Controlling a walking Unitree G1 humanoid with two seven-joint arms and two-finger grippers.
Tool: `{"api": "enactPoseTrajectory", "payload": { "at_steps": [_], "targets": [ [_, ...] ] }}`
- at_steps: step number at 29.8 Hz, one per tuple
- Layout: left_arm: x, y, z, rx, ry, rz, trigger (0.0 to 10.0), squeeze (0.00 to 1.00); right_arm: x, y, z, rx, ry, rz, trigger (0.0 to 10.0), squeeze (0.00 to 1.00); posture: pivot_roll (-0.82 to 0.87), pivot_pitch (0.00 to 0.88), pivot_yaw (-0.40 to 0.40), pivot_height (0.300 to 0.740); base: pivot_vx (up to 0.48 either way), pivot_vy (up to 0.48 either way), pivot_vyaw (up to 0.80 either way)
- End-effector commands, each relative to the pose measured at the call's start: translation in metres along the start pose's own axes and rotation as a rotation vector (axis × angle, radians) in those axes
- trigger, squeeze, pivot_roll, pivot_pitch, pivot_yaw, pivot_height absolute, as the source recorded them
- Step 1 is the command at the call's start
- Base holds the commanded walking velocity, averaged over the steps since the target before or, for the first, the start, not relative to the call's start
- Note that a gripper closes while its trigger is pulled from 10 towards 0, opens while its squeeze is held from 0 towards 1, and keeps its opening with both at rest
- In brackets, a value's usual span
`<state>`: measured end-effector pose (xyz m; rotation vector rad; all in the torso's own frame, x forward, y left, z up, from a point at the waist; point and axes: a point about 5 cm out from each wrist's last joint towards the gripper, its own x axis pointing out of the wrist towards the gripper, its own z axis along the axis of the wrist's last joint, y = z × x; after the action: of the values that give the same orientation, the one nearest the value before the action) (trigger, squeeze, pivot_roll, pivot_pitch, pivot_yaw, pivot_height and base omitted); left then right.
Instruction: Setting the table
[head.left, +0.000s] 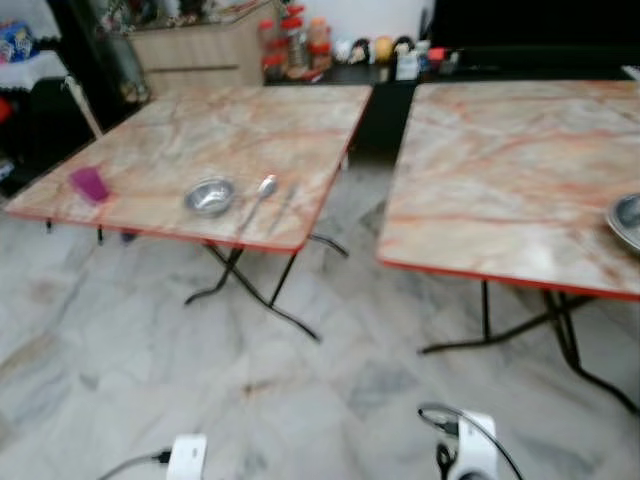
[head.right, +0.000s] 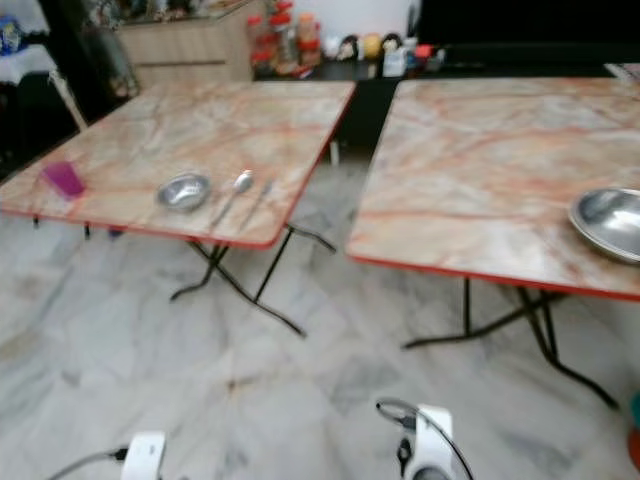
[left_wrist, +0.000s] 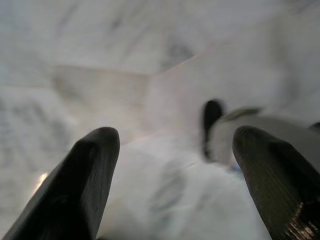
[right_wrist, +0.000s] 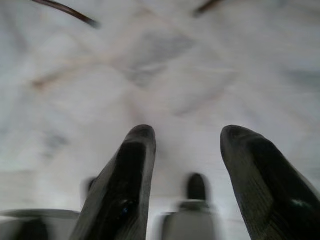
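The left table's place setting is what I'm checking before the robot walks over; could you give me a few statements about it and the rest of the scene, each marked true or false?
1. A small steel bowl sits near the front edge of the left table. True.
2. The spoon lies inside that bowl. False: it lies on the tabletop beside it.
3. A purple cup stands near the table's left corner. True.
4. The right table holds the purple cup too. False: it holds a large steel dish at its right side.
5. The left gripper holds a fork. False: its fingers are apart, holding nothing, above the floor.
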<state>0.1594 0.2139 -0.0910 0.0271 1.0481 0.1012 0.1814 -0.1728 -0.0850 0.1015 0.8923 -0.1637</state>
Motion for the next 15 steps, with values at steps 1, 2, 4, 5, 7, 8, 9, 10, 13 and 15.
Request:
{"api": "enactPoseTrajectory", "payload": {
  "at_steps": [1,2,4,5,7,8,9,10,13,15],
  "targets": [
    [0.0009,-0.0014,0.0067,-0.005,-0.02,0.0,10.0,0.0,-0.0001,-0.006,-0.0003,-0.001,0.003,-0.017,10.0,0.0,0.03,0.0,0.108,0.74,0.0,0.382,0.0],
    [0.0009,-0.0011,0.0074,0.0,-0.021,-0.002,10.0,0.0,-0.0001,-0.0053,-0.0003,0.002,0.002,-0.017,10.0,0.0,0.03,0.0,0.113,0.74,0.0,0.382,0.0],
    [0.0011,-0.0011,0.009,0.013,-0.025,-0.007,10.0,0.0,-0.0002,-0.0039,-0.0004,0.005,0.0,-0.015,10.0,0.0,0.02,0.0,0.119,0.74,0.0,0.382,0.0],
    [0.0012,-0.0019,0.0101,0.027,-0.027,-0.013,10.0,0.0,-0.0003,-0.0033,-0.0008,0.007,0.0,-0.014,10.0,0.0,0.02,0.0,0.122,0.74,0.0,0.382,0.0],
    [0.0014,-0.0027,0.0108,0.039,-0.027,-0.018,10.0,0.0,-0.0005,-0.003,-0.0014,0.012,0.001,-0.015,10.0,0.0,0.01,0.0,0.125,0.74,0.0,0.381,0.0],
    [0.0014,-0.0032,0.011,0.043,-0.027,-0.021,10.0,0.0,-0.0007,-0.0031,-0.0024,0.025,0.002,-0.017,10.0,0.0,0.01,0.0,0.127,0.74,0.0,0.379,0.0],
    [0.0014,-0.0032,0.011,0.044,-0.027,-0.022,10.0,0.0,-0.0009,-0.0031,-0.003,0.03,0.003,-0.018,10.0,0.0,0.01,0.0,0.129,0.74,0.0,0.379,0.0],
    [0.0015,-0.0035,0.0111,0.047,-0.026,-0.024,10.0,0.0,-0.0011,-0.0039,-0.0041,0.037,0.008,-0.021,10.0,0.0,0.0,0.0,0.131,0.74,0.0,0.379,-0.51],
    [0.0017,-0.0045,0.0123,0.054,-0.026,-0.027,10.0,0.0,-0.0014,-0.0066,-0.0058,0.053,0.017,-0.031,10.0,0.0,0.0,0.0,0.133,0.74,0.0,0.379,-0.7],
    [0.002,-0.0058,0.0144,0.061,-0.031,-0.031,10.0,0.0,-0.0014,-0.0083,-0.0055,0.041,0.015,-0.035,10.0,0.0,0.0,0.0,0.132,0.74,0.0,0.382,-0.8]
  ]
}}
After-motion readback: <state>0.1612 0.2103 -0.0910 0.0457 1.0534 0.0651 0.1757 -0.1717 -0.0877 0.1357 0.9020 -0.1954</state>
